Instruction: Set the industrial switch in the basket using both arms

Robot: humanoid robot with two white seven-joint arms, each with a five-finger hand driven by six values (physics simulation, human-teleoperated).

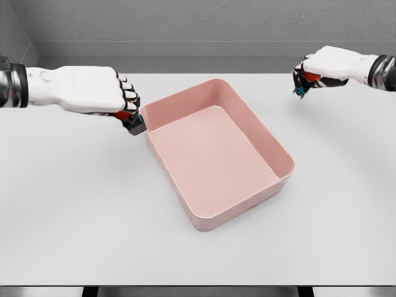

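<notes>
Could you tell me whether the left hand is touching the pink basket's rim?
Cannot tell. In the head view the left hand has its curled fingertips right at the far-left corner of the pink basket, overlapping it, with no visible gap or clear contact.

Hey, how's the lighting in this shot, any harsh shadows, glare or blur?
Head view: even, soft light; only faint shadows beside the pink basket on the white table; no glare; slightly soft edges on the left robot hand and right robot hand.
</notes>
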